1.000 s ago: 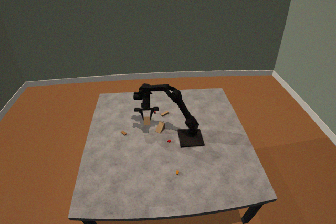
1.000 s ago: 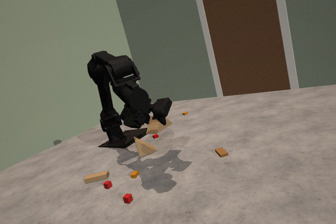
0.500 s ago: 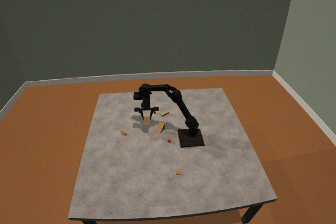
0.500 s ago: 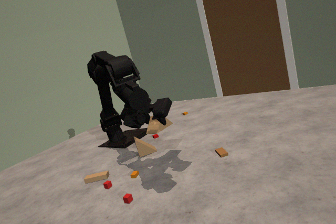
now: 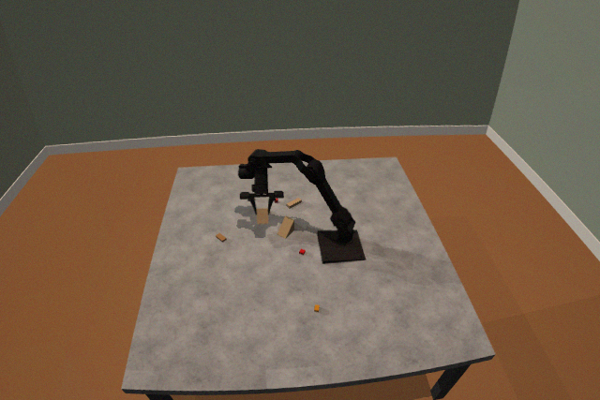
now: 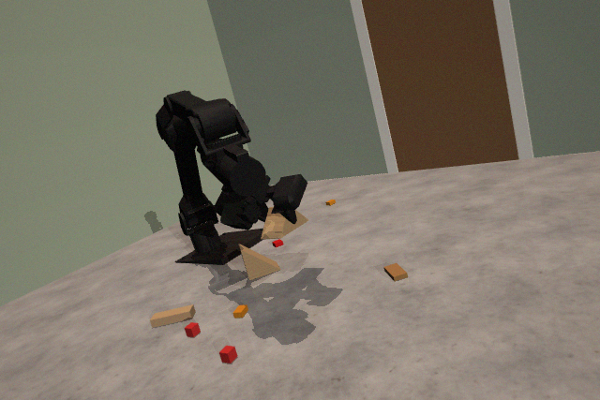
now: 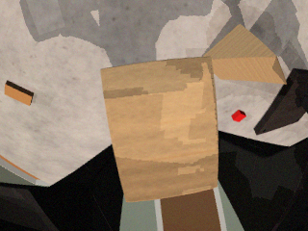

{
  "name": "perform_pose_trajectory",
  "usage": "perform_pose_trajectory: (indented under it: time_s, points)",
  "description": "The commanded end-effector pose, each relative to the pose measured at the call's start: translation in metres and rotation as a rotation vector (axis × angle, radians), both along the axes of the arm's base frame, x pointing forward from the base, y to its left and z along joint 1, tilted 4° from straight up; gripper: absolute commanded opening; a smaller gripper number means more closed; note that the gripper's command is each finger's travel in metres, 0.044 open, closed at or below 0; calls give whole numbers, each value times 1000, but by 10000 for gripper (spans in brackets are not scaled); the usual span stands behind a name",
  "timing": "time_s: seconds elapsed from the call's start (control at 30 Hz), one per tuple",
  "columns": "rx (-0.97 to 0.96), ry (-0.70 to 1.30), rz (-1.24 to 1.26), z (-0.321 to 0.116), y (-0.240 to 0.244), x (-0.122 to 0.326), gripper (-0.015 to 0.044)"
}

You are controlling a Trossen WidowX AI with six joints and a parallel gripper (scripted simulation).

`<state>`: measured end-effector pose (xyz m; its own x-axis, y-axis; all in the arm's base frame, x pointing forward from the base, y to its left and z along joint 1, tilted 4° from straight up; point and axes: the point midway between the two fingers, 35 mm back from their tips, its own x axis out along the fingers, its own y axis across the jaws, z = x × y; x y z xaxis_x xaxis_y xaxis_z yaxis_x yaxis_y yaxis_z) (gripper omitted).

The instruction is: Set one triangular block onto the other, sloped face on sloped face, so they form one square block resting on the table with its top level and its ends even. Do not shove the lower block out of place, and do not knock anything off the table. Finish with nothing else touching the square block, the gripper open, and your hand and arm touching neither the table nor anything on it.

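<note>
A robot's claw (image 5: 262, 212) (image 6: 279, 215) grips one triangular block (image 5: 262, 215) (image 6: 277, 228) (image 7: 161, 130) above the surface (image 5: 232, 308) (image 6: 460, 328) (image 7: 63, 115), apparently for placing on its mate (image 5: 286, 227) (image 6: 259, 263) (image 7: 250, 64), which rests nearby awaiting a sloped-face match.

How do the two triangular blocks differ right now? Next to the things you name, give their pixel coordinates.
The held triangular block (image 5: 262, 215) (image 6: 296, 222) (image 7: 164, 130) is clamped in the gripper (image 5: 262, 212) (image 6: 279, 219), while the lower triangular block (image 5: 286, 227) (image 6: 260, 264) (image 7: 247, 68) is not gripped. The held block is up off the table; the lower block rests on it. Both are tan, wood-like wedges.
</note>
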<state>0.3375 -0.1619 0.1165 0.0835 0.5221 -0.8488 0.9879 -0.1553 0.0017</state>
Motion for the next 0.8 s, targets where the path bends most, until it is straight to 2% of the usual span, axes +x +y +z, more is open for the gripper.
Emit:
perform_pose_trajectory:
  time_s: [0.0, 0.77]
  points:
    - [3, -7, -6, 4, 1, 1, 0]
    - [-3, 4, -2, 0, 0, 0, 0]
